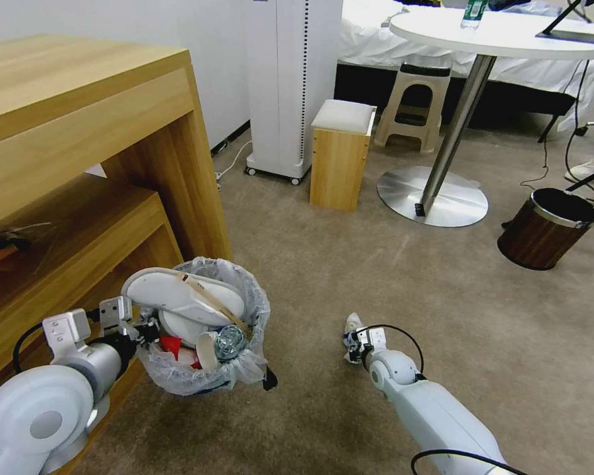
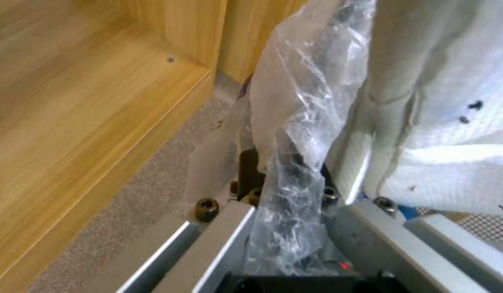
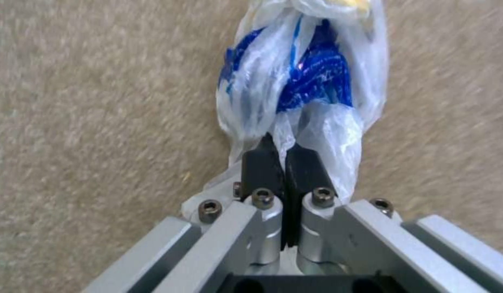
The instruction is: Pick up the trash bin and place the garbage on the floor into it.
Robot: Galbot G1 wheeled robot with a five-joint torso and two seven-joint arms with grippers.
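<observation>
Left gripper (image 1: 153, 328) clamped on the rim of the trash bin (image 1: 204, 369), held up beside the wooden shelf unit (image 1: 79, 198). Right gripper (image 3: 284, 156) reaching down, fingers (image 3: 262, 162) pinched tight on a white-and-blue plastic wrapper (image 3: 305, 77) above the floor (image 3: 99, 122).

A hotel-like bedroom: a white-sheeted bed (image 1: 389, 39), round pedestal table (image 1: 508, 33), wooden desk (image 1: 79, 119), and carpeted floor (image 1: 409, 277).

Beige short-pile carpet (image 1: 442, 343) covers the floor. Directly on it stand a wooden shelf unit (image 1: 79, 165), a small wooden stool (image 1: 340, 158), a plastic step stool (image 1: 417, 105), a white appliance on casters (image 1: 290, 86), the round table's steel base (image 1: 435, 196) and a wood-grain bin (image 1: 546, 227) (metal-rimmed).
</observation>
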